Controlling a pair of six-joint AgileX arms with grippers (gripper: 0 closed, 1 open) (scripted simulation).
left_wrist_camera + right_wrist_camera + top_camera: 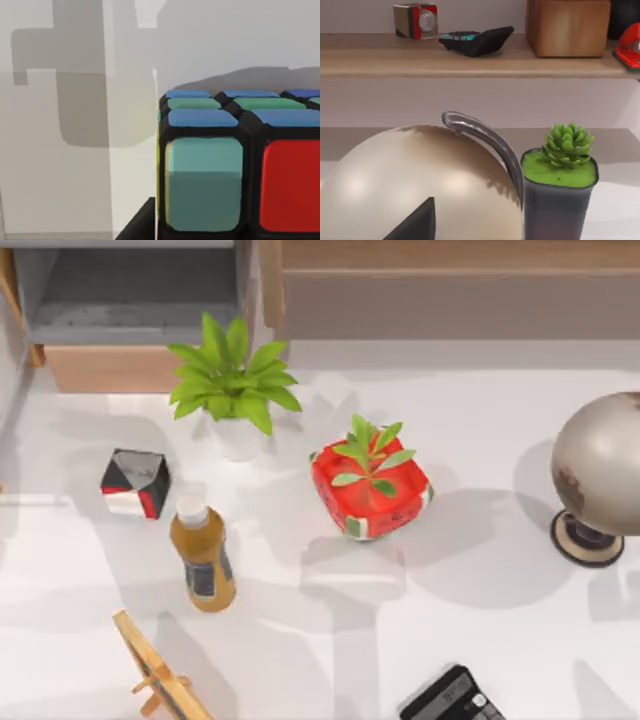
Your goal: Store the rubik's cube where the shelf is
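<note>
White tabletop crowded with clutter surrounds the work. Rubik's cube [240, 165] sits directly under the left wrist camera, against that arm's gripper; whether the fingers pinch it I cannot tell. Carrying it toward the shelf [450, 290], it could slip or clip the strawberry planter [372, 490].

The shelf [455, 285] is standing along the back of the bench [480, 570], right of the open compartment [130, 300]. The planter [372, 490] is sitting mid-bench, the bottle [203, 558] standing to its left, the globe [600, 470] standing far right.
</note>
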